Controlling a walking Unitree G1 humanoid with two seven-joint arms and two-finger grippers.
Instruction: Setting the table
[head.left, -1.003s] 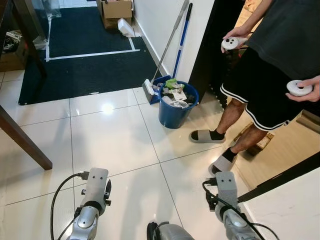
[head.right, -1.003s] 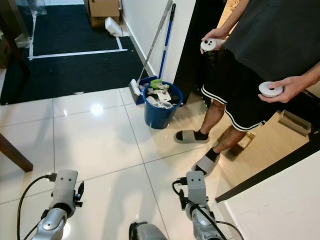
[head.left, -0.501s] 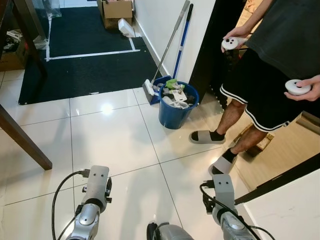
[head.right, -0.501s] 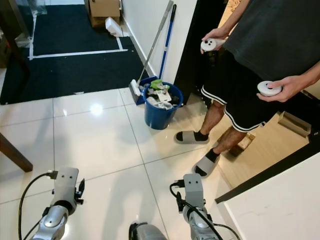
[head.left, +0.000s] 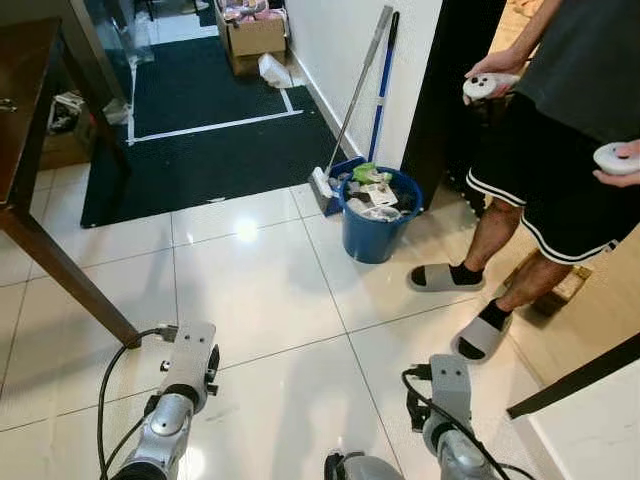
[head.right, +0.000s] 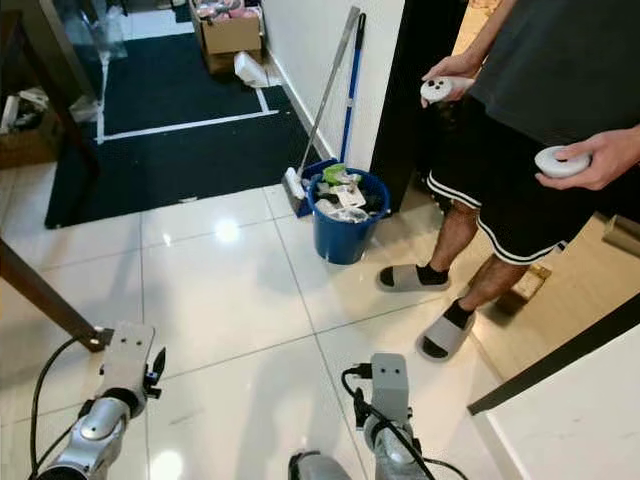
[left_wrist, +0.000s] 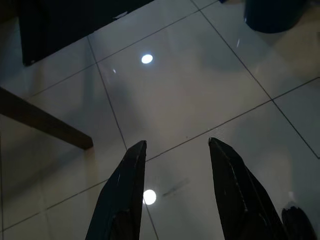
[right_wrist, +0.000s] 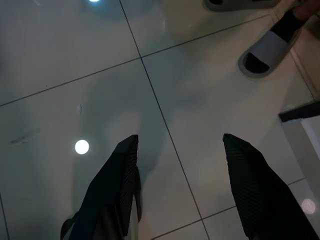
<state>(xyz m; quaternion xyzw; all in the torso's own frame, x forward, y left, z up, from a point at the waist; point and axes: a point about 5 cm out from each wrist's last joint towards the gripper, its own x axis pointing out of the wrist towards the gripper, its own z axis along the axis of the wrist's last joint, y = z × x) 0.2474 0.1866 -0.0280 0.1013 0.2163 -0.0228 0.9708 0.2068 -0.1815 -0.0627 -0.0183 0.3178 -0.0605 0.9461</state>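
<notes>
Table (head.left: 30, 120) at robot's left, dark top edge running away from camera, leg slanting to tiled floor (head.left: 260, 290) | left gripper (left_wrist: 175, 190) fingers spread, empty, over tiles | right gripper (right_wrist: 180, 185) wide apart, empty | tableware: perhaps out of frame.

Glossy white floor tiles (head.right: 230, 290) fill the near ground, both silver arms hanging low over them. A blue bucket (head.right: 345, 228) stuffed with rubbish stands by the wall, a mop (head.right: 325, 110) leaning behind it. At right a person in black shorts and slippers holds two white controllers (head.right: 560, 161). A black mat (head.right: 170, 140) lies far left, beside a dark desk leg (head.right: 45, 297).
</notes>
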